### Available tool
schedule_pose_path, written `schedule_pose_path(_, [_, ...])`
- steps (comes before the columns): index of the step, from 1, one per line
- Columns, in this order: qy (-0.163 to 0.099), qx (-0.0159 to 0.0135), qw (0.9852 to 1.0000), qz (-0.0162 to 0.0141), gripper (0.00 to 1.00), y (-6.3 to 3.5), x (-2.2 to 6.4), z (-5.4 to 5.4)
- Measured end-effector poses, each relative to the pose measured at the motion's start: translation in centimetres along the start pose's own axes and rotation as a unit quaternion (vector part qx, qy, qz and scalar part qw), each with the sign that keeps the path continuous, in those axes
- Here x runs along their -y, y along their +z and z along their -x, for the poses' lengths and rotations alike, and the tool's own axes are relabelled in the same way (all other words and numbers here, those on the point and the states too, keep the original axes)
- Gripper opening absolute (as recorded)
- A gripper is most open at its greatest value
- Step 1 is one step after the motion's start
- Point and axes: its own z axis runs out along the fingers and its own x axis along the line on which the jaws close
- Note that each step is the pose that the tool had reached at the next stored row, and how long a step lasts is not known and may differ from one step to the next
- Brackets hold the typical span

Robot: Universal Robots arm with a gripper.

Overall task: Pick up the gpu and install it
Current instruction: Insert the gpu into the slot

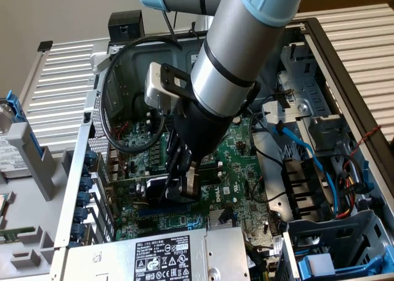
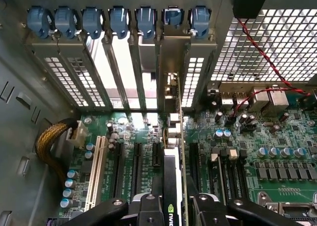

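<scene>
Jaws (image 2: 174, 206) clamp the gpu (image 2: 172, 166) upright over the motherboard (image 2: 257, 156), near blue slot clips (image 2: 119, 20).

Arm (image 1: 228, 53) angled steeply down, gripper (image 1: 182, 185) lowest, fingers (image 2: 148, 206) clamped both sides of load.

One robot arm (image 1: 231, 53) with one gripper (image 1: 180, 181) reaches into one open computer case (image 1: 320, 40). One motherboard (image 2: 277, 151) lies inside, with one gpu (image 2: 173, 186) standing at lower centre of the wrist view. Seven blue slot clips (image 2: 116, 20) line that view's top edge. One white expansion slot (image 2: 94, 171) sits lower left. One labelled power supply (image 1: 160, 256) fills the exterior view's bottom centre.
</scene>
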Motion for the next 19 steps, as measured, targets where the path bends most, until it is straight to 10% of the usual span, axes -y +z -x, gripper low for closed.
schedule_pose_path(19, [0.0, 0.0, 1.0, -0.0003, 0.28, 0.25, -0.05, 0.0])
